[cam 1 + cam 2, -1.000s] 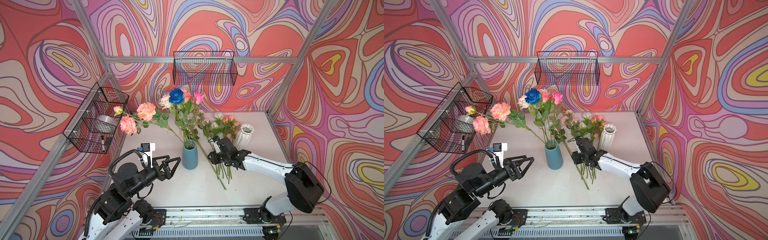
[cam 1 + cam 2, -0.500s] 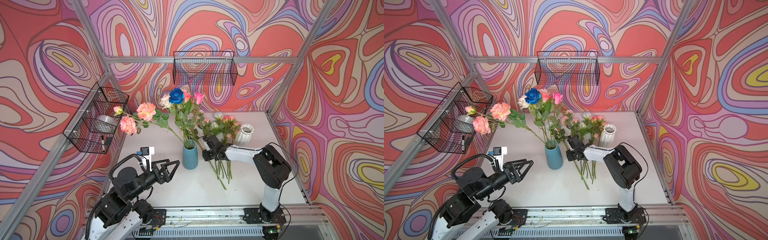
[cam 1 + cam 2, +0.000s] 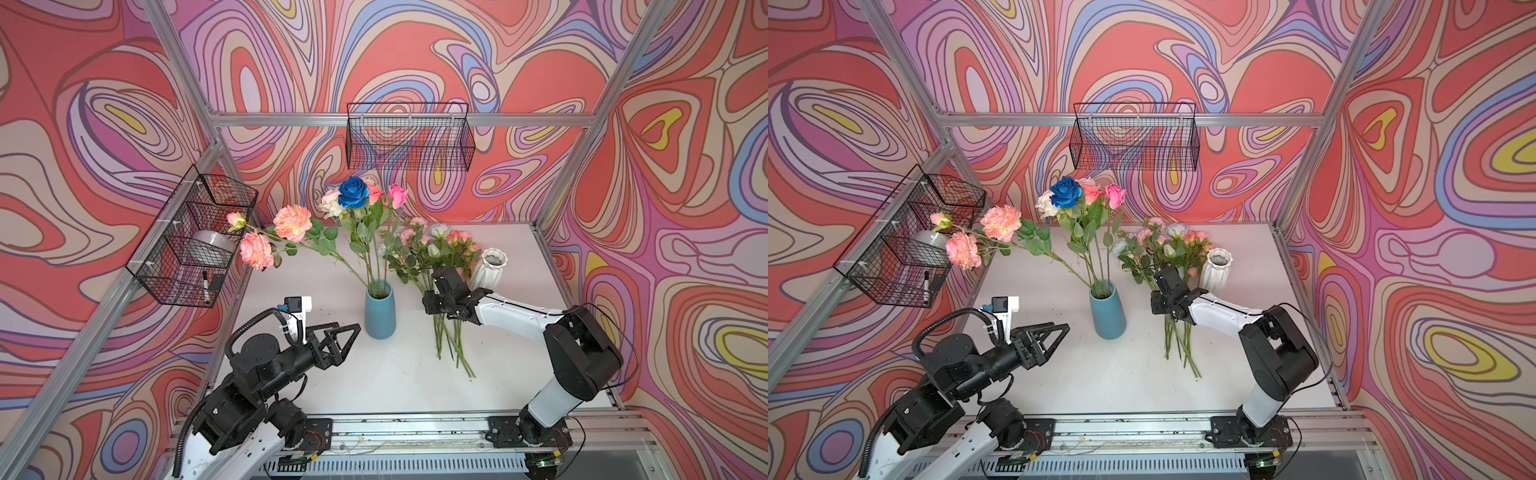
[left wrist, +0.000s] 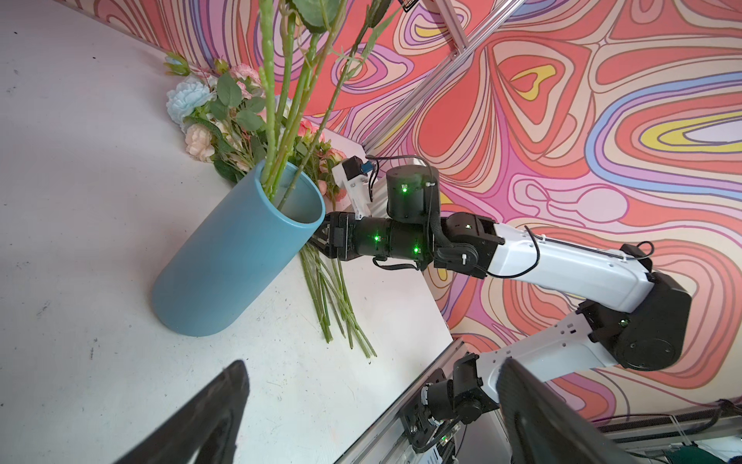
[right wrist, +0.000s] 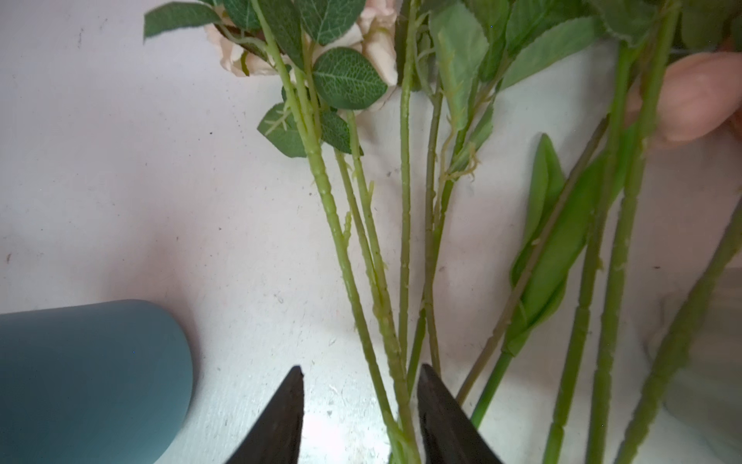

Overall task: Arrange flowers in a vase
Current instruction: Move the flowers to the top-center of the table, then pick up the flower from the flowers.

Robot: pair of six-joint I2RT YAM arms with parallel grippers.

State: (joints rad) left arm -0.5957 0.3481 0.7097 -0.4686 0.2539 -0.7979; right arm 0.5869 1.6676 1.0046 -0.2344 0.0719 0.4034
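Flowers (image 3: 432, 250) lie on the counter (image 3: 395, 374), stems running lengthwise between my parted right jaws; my left jaws gape farther off.

A blue vase (image 3: 1108, 312) stands in the middle holding tall flowers (image 3: 1115, 195), 1 of them deep blue. The left gripper (image 3: 1060, 337) hangs near it, jaws wide apart and empty. The right gripper (image 3: 1162, 305) sits low over the stems of a loose bunch (image 3: 1160, 243) beside a white vase (image 3: 1216, 270)
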